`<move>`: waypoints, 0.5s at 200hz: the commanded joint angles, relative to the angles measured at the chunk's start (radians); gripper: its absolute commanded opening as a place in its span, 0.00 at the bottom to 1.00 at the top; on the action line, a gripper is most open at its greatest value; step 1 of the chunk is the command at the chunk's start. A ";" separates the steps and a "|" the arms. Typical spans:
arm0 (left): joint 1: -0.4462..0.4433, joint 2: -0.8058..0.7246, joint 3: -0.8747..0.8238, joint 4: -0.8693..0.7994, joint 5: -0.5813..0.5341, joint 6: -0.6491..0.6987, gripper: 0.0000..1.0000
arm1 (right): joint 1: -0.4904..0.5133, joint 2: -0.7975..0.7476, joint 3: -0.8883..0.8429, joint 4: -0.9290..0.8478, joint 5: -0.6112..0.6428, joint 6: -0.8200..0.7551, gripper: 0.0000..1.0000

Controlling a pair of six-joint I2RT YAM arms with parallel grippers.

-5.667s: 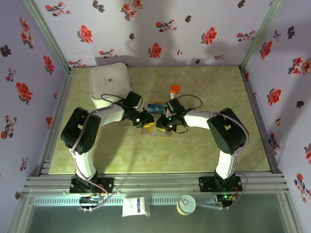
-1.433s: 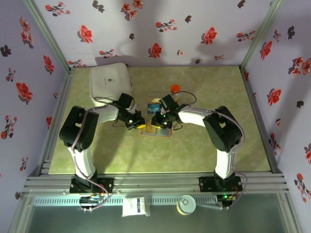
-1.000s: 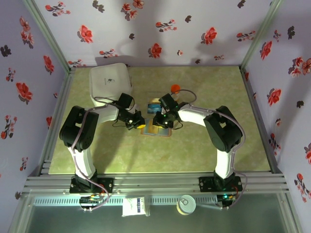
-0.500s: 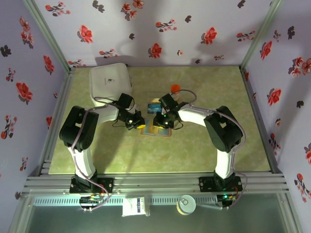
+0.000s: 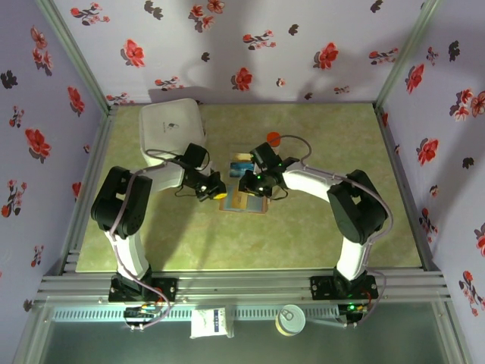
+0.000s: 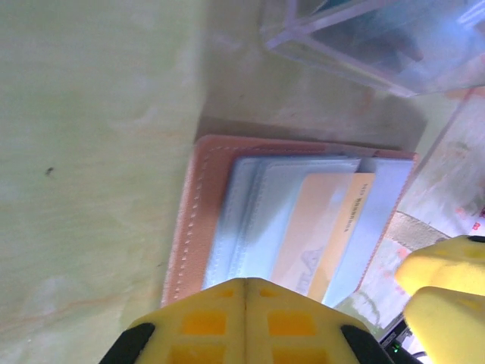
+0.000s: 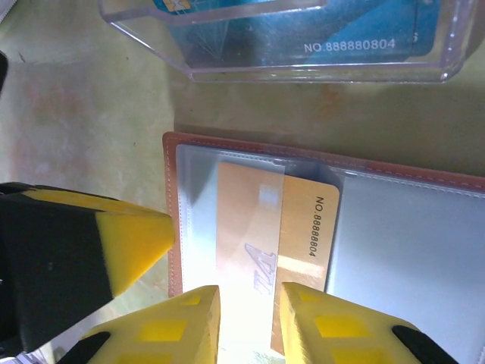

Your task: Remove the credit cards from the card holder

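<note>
The card holder (image 7: 171,227) lies open on the table, brown rim around blue-grey clear sleeves (image 6: 186,227) (image 5: 244,203). A gold credit card (image 7: 303,227) (image 6: 322,227) sticks partway out of its left sleeve, number side bare. My right gripper (image 7: 248,307) (image 5: 246,186) hovers over that card, jaws a narrow gap apart with nothing pinched. My left gripper (image 6: 244,282) (image 5: 217,191) is shut, its tip hovering by the holder's left edge. A teal credit card (image 7: 303,34) lies inside the clear plastic box (image 5: 241,162) just beyond the holder.
A large white square container (image 5: 173,129) stands at the back left. An orange-capped bottle (image 5: 273,139) stands behind the right wrist. The clear box's wall (image 6: 356,38) runs close to the holder's far edge. Bare table lies in front and to the right.
The right arm has risen slightly. The left gripper has moved slightly left and down, and closed.
</note>
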 commanded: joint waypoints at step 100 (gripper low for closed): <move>-0.049 0.060 0.061 -0.052 0.001 0.032 0.00 | -0.025 0.008 -0.086 0.098 -0.049 0.034 0.29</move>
